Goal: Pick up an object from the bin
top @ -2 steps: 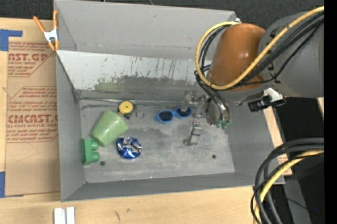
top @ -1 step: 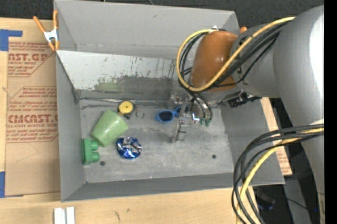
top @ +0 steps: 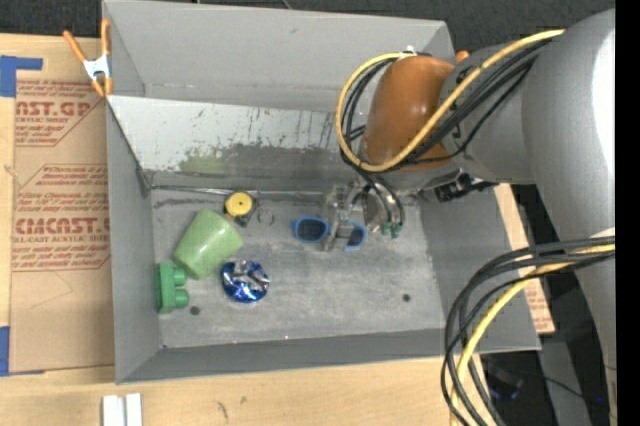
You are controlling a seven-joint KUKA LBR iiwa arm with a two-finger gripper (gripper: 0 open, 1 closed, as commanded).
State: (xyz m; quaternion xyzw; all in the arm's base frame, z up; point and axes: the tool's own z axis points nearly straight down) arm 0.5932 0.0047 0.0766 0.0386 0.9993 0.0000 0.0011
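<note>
My gripper [top: 352, 217] reaches down near the middle of the bin floor, toward the right. Its fingers stand right at a small blue thing [top: 312, 230] lying on the floor, which pokes out to the left of the fingertips and shows again just below them. Whether the fingers clasp it I cannot make out. A small yellow round piece [top: 238, 205] lies further left near the back wall.
At the bin's left lie a light green cup [top: 207, 242] on its side, a darker green block [top: 170, 287] by the left wall, and a crumpled blue and white ball [top: 245, 281]. The arm with its orange cover and cables comes in from the right.
</note>
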